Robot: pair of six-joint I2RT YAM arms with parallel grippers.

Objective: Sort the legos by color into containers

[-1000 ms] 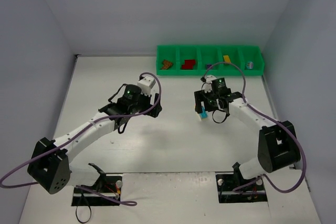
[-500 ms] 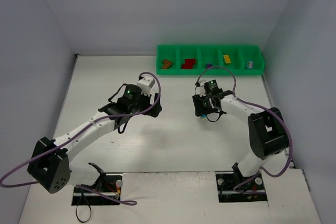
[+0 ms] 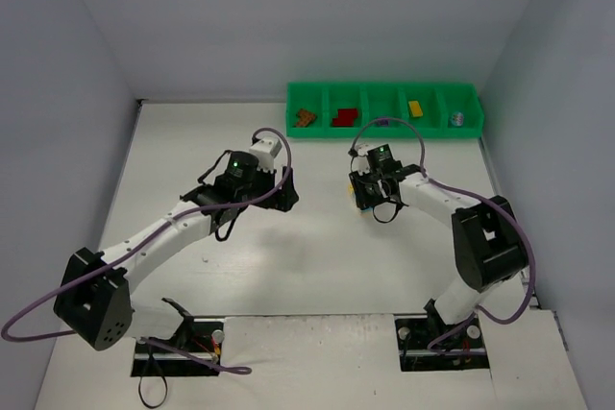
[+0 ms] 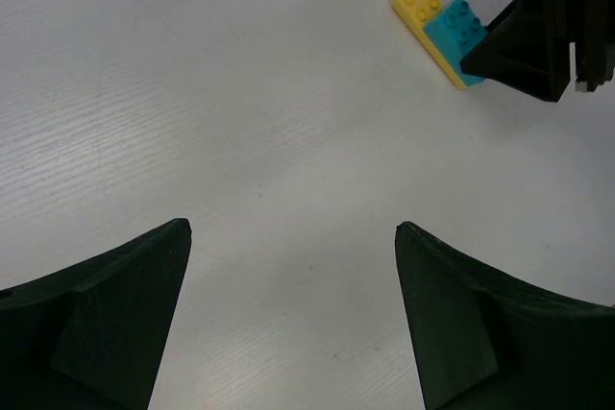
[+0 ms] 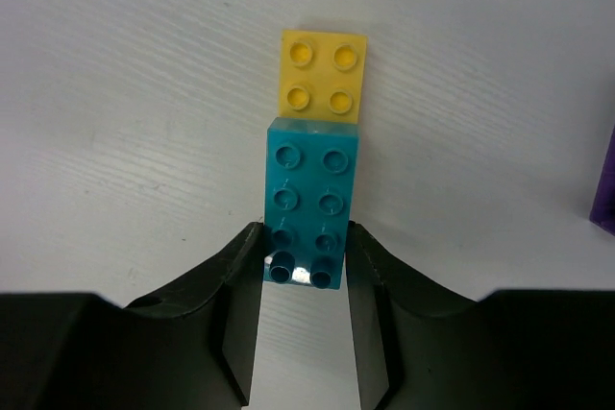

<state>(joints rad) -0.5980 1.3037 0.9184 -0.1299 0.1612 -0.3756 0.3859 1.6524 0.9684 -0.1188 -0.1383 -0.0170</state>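
Observation:
My right gripper [image 5: 303,237] is shut on the near end of a light blue brick [image 5: 309,204], which is stacked on a yellow brick [image 5: 323,76] low at the table. In the left wrist view the same stack shows as yellow [image 4: 419,2] and light blue [image 4: 459,28] at the top right. My left gripper [image 4: 293,232] is open and empty over bare table, left of the stack. The green tray [image 3: 384,86] stands at the back with a brown brick [image 3: 306,118], a red brick [image 3: 343,117], a purple brick [image 3: 381,122], a yellow brick [image 3: 415,108] and a pale brick [image 3: 458,119] in separate compartments.
A purple cable [image 3: 389,124] loops from the right wrist toward the tray front. A purple edge [image 5: 605,194] shows at the right of the right wrist view. Grey walls enclose the table on three sides.
My right gripper has come down and closed on the light blue and yellow stack. My left gripper stayed about where it was.

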